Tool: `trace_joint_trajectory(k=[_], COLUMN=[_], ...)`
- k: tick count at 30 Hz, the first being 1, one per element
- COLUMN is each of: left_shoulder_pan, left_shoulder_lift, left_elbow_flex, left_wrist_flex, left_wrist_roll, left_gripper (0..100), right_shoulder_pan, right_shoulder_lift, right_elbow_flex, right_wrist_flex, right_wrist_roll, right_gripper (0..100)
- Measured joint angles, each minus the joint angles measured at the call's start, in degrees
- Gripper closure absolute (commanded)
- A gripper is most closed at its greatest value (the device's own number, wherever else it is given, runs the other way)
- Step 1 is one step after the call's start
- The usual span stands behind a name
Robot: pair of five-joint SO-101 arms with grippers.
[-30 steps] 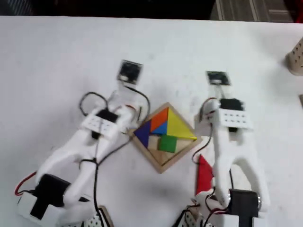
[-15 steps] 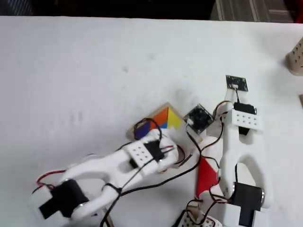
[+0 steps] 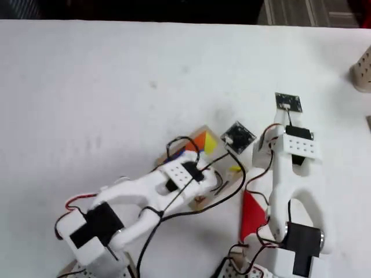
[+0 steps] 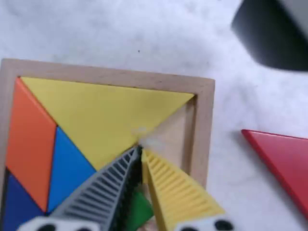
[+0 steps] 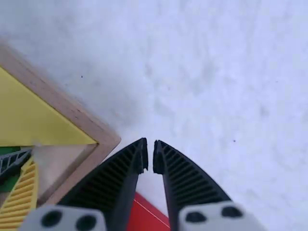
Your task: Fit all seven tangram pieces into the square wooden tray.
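Left gripper [image 4: 140,153], tips pressed together, points into the tray [image 4: 204,120] at its bare gap (beside the yellow triangle [image 4: 106,115]). Right gripper [image 5: 149,156], likewise closed and empty, hangs just off the tray's corner. Red triangle [image 4: 284,156] lies outside the tray.

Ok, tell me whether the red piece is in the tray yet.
No, the red piece lies on the table, outside the tray and its rim.

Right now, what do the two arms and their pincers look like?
The left arm and right arm are white shells with black motors and red and black cables. The left pincer has one grey ribbed finger and one yellow finger; the right pincer has two black ribbed fingers.
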Motion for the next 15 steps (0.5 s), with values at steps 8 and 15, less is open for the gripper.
trace_joint_trajectory(k=[8, 15], left_shoulder_pan=[-0.4, -2.7], left_shoulder_lift=[-2.1, -4.7], left_elbow_flex=[-0.2, -0.3], left_wrist_flex=[9.1, 12.4], left_wrist_roll=[0.0, 0.0], left_gripper=[98, 98], right_shoulder_pan=[-0.3, -0.4], right_shoulder_lift=[0.0, 0.0], right_elbow_flex=[0.0, 0.0], right_wrist_flex=[0.0, 0.0], right_wrist_roll=[0.0, 0.0], right_gripper=[97.4, 97.5])
